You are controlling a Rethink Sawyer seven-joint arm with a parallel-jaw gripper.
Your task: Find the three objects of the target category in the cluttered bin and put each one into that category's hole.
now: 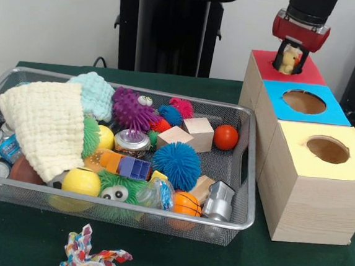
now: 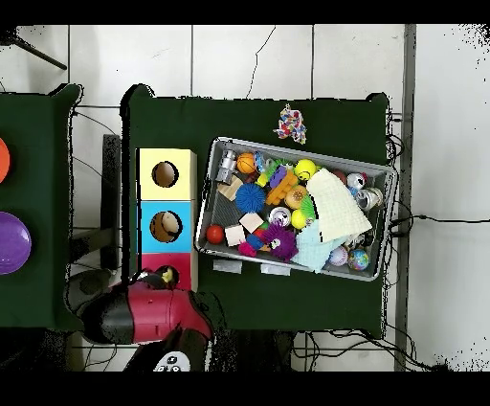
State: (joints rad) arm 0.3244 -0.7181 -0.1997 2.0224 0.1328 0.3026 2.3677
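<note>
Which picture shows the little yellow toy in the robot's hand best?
The front view. The yellow toy sits between the hand's fingers, just over the red box's hole. In the overhead view the arm covers the toy partly.

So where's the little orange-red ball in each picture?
Front view: the orange-red ball sits in the bin's far right corner, closest to the boxes.
Overhead view: the same ball is at the bin's left end, toward the bottom, beside the blue-topped box.
Shared landmark: the blue-topped box stands next to the ball's end of the bin in both.
</note>
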